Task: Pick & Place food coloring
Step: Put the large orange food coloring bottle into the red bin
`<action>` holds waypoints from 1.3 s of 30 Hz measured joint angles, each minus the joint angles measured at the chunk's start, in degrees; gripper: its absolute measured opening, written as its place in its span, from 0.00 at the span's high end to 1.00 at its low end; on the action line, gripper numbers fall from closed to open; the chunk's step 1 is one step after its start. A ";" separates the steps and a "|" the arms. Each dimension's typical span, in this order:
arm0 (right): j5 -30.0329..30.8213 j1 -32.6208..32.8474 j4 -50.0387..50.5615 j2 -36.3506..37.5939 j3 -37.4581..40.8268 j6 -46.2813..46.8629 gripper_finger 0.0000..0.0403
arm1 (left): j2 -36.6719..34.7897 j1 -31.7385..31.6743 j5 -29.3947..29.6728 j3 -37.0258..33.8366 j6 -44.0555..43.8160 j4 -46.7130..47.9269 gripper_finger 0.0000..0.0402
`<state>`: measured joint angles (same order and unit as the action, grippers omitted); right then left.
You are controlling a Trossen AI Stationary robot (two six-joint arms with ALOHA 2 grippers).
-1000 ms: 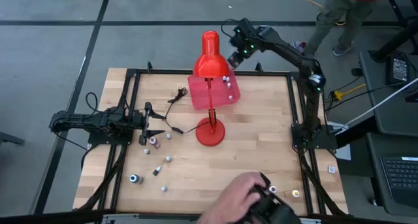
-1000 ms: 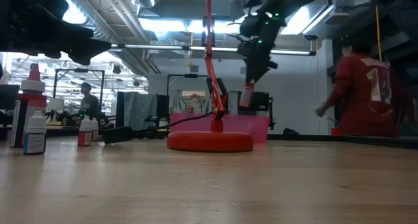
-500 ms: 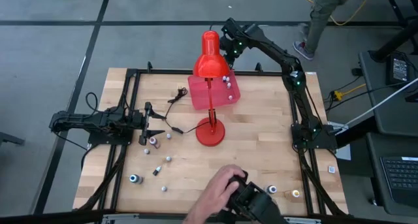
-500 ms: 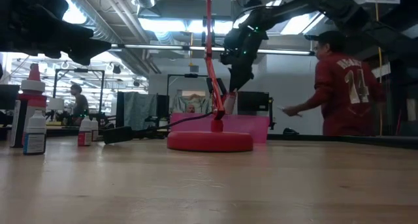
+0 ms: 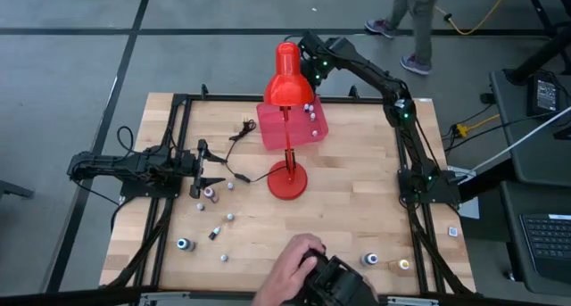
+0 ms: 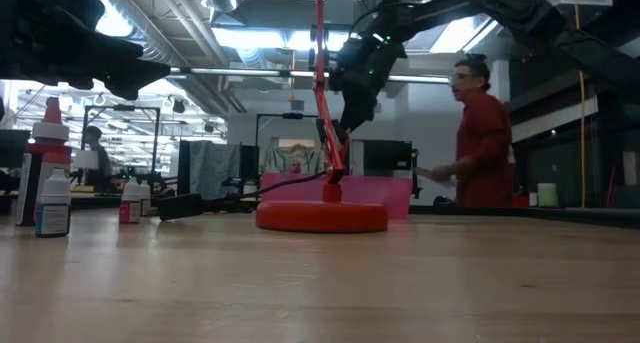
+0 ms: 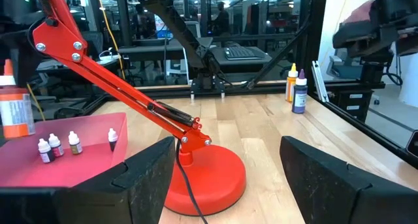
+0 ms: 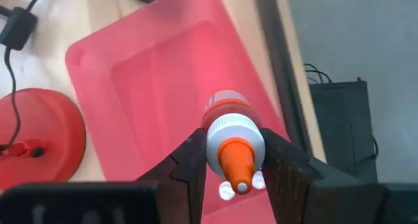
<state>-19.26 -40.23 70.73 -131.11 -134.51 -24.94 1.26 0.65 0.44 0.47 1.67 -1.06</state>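
Note:
My right gripper (image 5: 312,77) hangs over the far part of the pink tray (image 5: 293,126), shut on a food coloring bottle (image 8: 234,142) with an orange tip and white collar. The lamp hides that bottle in the low view. A few small bottles (image 7: 59,145) stand upright in the tray. More bottles (image 5: 214,219) stand or lie scattered on the wood near the table's near left. Two others (image 5: 386,261) are at the near right. My left gripper (image 5: 198,168) waits open at the table's left, pointing at the red lamp's base (image 7: 202,178). My right gripper pinches the bottle between its two fingers at the white collar (image 8: 222,139) just under the orange tip. The fingers (image 8: 189,172) come from above, pointing down. The bottle is upright with its tip toward the wrist, lifted clear above the tray's floor (image 8: 157,87).
The tall red lamp (image 5: 287,83) stands mid-table, its head beside my right gripper and its cord (image 5: 236,132) trailing left. A person's hand (image 5: 299,260) with a dark device reaches over the near edge. Another person (image 6: 480,133) stands beyond the far edge.
My right gripper has carried the bottle toward the table's left along the far edge, ending behind the lamp's stem over the tray. The hand at the near edge has shifted left. The person behind the table has walked left.

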 joint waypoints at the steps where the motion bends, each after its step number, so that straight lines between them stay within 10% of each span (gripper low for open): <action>1: -0.07 0.27 -0.04 -0.11 0.20 -0.20 0.70 | 0.01 0.01 -0.01 0.02 0.00 0.00 0.32; 27: 7.60 1.41 -6.68 -1.54 11.99 -2.51 0.70 | 0.02 0.00 0.00 0.00 0.00 0.01 0.32; 39: 7.23 1.56 -8.31 -1.70 11.44 -2.31 0.49 | 0.00 0.01 -0.01 0.00 0.00 0.00 0.32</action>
<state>-12.03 -38.67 62.42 -132.81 -123.07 -27.24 1.26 0.67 0.43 0.47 1.67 -1.06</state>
